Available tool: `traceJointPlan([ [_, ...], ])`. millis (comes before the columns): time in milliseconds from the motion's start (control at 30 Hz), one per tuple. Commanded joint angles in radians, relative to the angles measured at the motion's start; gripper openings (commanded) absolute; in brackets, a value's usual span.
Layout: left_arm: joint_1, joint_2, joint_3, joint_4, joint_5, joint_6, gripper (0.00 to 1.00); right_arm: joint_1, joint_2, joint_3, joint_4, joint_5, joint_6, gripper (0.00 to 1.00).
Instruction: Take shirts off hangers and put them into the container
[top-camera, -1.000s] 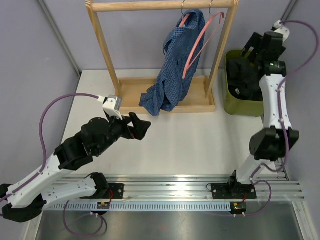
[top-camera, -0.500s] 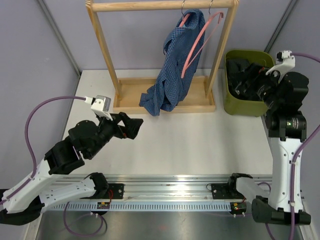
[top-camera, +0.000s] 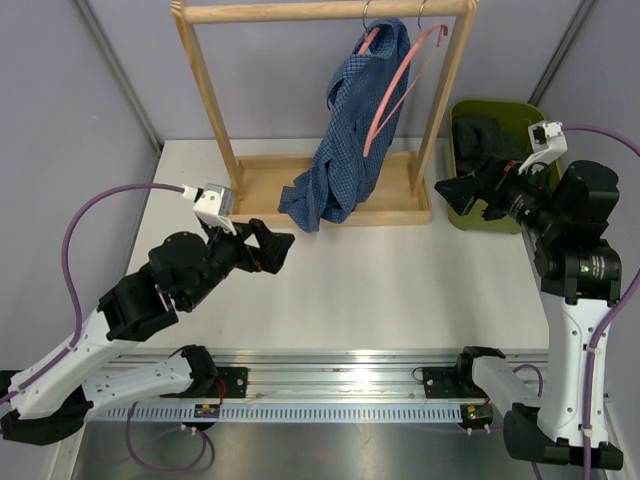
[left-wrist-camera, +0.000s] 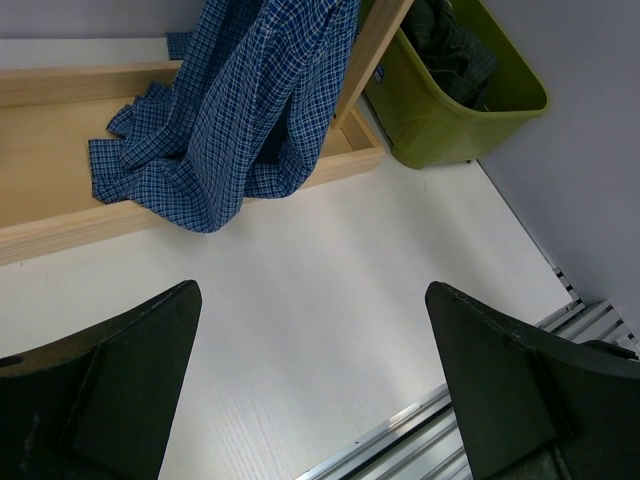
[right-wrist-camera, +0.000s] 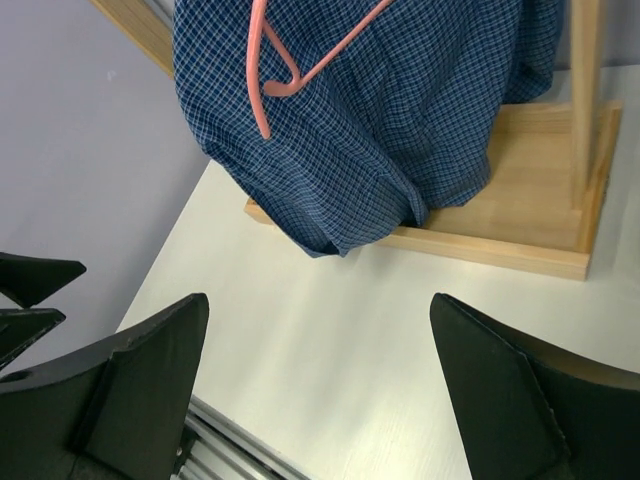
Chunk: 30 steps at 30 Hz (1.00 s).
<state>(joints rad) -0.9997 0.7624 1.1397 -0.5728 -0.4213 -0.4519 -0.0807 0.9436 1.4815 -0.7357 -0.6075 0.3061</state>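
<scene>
Body, top view: left arm (top-camera: 95, 345) at lower left has white shell links and black joint housings. The right arm (top-camera: 568, 330) at the right edge is the same build, with bulkier black joints near the top.

Cabling: left cable (top-camera: 78, 240) is purple, thin and round. The right cable (top-camera: 628, 150) is purple too, at upper right.

Wrists: left camera block (top-camera: 214, 203) is small and white with a grey face. The right camera block (top-camera: 546, 134) is white.

Ends: left gripper (top-camera: 278, 248) and right gripper (top-camera: 450, 192) are black with a small red part on each.

Wrist views: left fingers (left-wrist-camera: 105, 390) are matte black, broad wedges narrowing to a point, faintly scuffed. The right fingers (right-wrist-camera: 525, 385) look alike.

Feet: left base (top-camera: 218, 384) and right base (top-camera: 455, 381) are black plates.
</scene>
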Motion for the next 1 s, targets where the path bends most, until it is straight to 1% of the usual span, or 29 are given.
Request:
traceJointPlan([
  [0, 0.003, 0.009, 0.051, 0.054, 0.013, 0.015, 0.99, 0.033, 0.029, 0.016, -0.018, -0.107, -0.027, 1.0],
  [133, 0.003, 0.031, 0.08, 0.041, 0.021, 0.019, 0.99, 0.075, 0.037, 0.022, 0.024, -0.113, -0.012, 0.99],
  [200, 0.003, 0.034, 0.084, 0.037, 0.016, 0.022, 0.99, 0.146, 0.046, 0.026, 0.038, -0.103, -0.013, 0.99],
  [400, 0.003, 0.034, 0.097, 0.036, 0.009, 0.035, 0.99, 0.252, 0.076, 0.034, 0.123, -0.061, 0.021, 1.0],
  [467, 0.003, 0.032, 0.098, 0.037, 0.009, 0.038, 0.99, 0.32, 0.099, 0.06, 0.128, -0.031, 0.019, 1.0],
  [533, 0.003, 0.031, 0.094, 0.04, 0.006, 0.036, 0.99, 0.372, 0.136, 0.12, 0.115, 0.043, -0.004, 0.99],
  [567, 0.004, 0.029, 0.092, 0.044, 0.003, 0.038, 0.99, 0.428, 0.153, 0.147, 0.104, 0.069, -0.013, 0.99],
  [600, 0.003, 0.031, 0.088, 0.047, 0.001, 0.036, 0.99, 0.452, 0.181, 0.196, 0.095, 0.119, -0.018, 0.99],
  [733, 0.003, 0.031, 0.081, 0.047, 0.001, 0.032, 0.99, 0.542, 0.273, 0.322, 0.087, 0.195, -0.035, 0.99],
  [767, 0.003, 0.029, 0.078, 0.045, 0.0, 0.03, 0.99, 0.58, 0.294, 0.345, 0.082, 0.212, -0.039, 0.99],
  [867, 0.003, 0.017, 0.065, 0.05, 0.001, 0.022, 0.99, 0.639, 0.403, 0.471, 0.05, 0.305, -0.065, 1.0],
  [900, 0.003, 0.009, 0.06, 0.051, 0.001, 0.018, 0.99, 0.679, 0.469, 0.552, 0.015, 0.355, -0.076, 0.99],
  [967, 0.004, 0.002, 0.048, 0.051, 0.0, 0.015, 0.99, 0.719, 0.538, 0.635, -0.03, 0.422, -0.102, 0.99],
])
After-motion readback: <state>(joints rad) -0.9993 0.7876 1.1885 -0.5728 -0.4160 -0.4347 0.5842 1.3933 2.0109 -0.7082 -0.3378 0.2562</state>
